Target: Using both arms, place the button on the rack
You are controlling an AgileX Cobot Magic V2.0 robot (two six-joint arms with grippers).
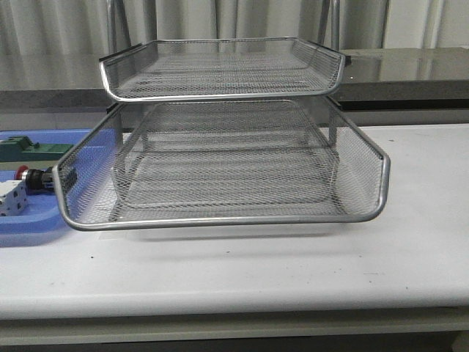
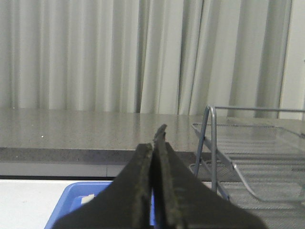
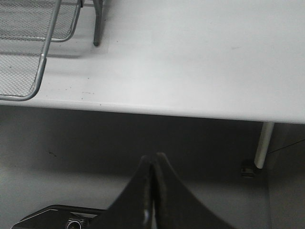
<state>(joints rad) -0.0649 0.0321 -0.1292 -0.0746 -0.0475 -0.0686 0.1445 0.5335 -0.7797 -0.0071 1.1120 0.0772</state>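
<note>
On the white counter (image 1: 410, 249) the wire rack (image 1: 220, 161) stands in the middle of the front view, two of its mesh trays showing, one above the other, the lower one reaching nearer the camera. To its left lies a flat blue tray (image 1: 29, 224), partly hidden behind the rack's lower mesh wall. In that blue tray the button (image 1: 35, 177) lies on its side, red head pointing left, its body running right until the mesh covers it. Just in front of it sits a white block (image 1: 12, 199) with holes, and behind it a green block (image 1: 26, 149).

Neither arm shows in the front view. In the left wrist view the left gripper (image 2: 153, 143) has its fingers (image 2: 141, 181) pressed together with nothing between them; they point level toward the back of the counter, short of the blue tray (image 2: 71, 202), with the rack (image 2: 252, 157) off to one side, and the button itself is out of that view. In the right wrist view the right gripper (image 3: 153, 164) also has its fingers (image 3: 164, 191) closed and empty, held off the counter's front edge (image 3: 190, 112) over the floor, well apart from the rack's corner (image 3: 33, 52) and far from the button.
</note>
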